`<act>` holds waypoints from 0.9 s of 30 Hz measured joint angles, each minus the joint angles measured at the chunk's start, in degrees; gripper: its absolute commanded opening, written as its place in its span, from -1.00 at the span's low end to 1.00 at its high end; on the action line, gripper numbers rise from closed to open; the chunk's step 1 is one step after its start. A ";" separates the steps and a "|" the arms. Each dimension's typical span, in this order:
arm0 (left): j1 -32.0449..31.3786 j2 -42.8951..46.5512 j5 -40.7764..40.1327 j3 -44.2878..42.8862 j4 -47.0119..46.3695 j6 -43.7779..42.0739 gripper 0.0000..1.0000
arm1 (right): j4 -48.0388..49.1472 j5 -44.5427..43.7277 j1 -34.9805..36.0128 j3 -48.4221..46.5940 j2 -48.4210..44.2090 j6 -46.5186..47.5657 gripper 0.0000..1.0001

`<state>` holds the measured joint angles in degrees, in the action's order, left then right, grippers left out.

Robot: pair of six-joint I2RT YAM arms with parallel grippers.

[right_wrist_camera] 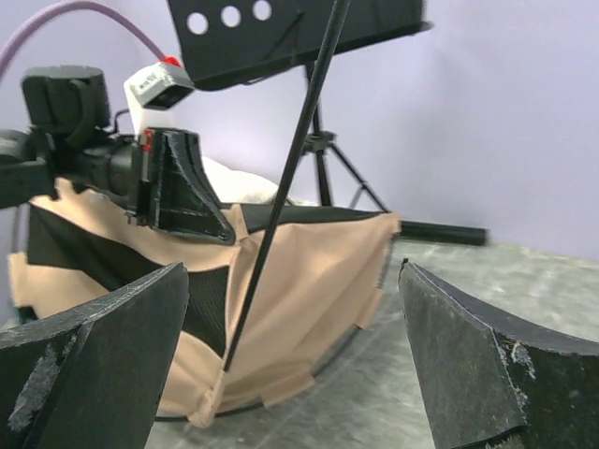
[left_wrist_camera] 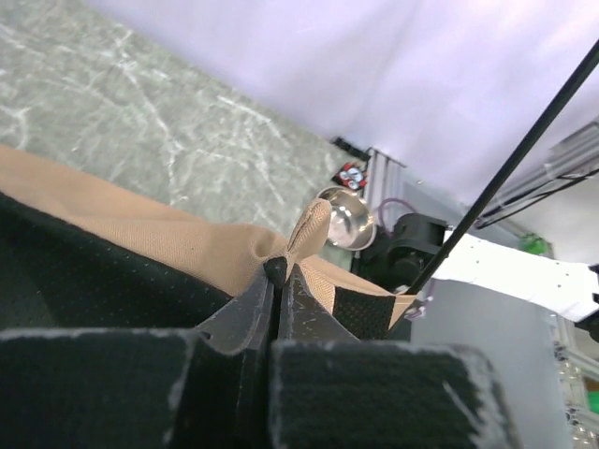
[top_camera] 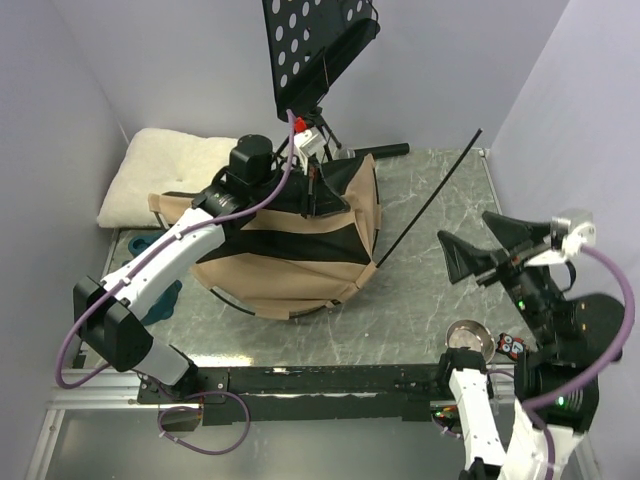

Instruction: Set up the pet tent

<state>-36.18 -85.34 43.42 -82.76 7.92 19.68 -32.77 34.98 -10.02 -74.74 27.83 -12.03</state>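
Note:
The pet tent (top_camera: 290,255) lies half raised in the middle of the table, tan fabric with black lining. My left gripper (top_camera: 318,195) is shut on a fold at the tent's top edge; in the left wrist view the pads (left_wrist_camera: 309,309) pinch a tan fabric tab and black trim (left_wrist_camera: 278,271). A thin black pole (top_camera: 430,195) rises from the tent's right corner toward the back right. My right gripper (top_camera: 463,224) hovers open to the right of the tent, holding nothing. In the right wrist view the tent (right_wrist_camera: 318,281) and the pole (right_wrist_camera: 281,206) show between its fingers (right_wrist_camera: 94,355).
A cream pillow (top_camera: 170,175) lies at the back left. A black perforated stand (top_camera: 320,50) on a tripod rises behind the tent. A metal bowl (top_camera: 468,338) and a small red and black object (top_camera: 510,347) sit near the right arm's base.

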 measured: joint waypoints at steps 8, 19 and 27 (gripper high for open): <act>0.59 0.44 3.61 2.45 -6.08 4.72 -0.99 | 13.79 6.58 0.02 -2.10 11.13 -7.72 0.93; 0.92 3.50 4.83 5.22 -10.38 7.45 -0.99 | 30.34 8.72 0.02 -0.98 15.41 -18.45 0.51; 0.98 3.87 5.01 5.73 -11.72 8.55 -0.99 | 37.59 11.43 0.02 -0.98 18.69 -23.71 0.33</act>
<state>-35.20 -81.47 48.42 -77.03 -3.79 28.23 4.82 46.41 -10.00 -75.72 46.52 -35.75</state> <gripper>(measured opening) 0.024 0.713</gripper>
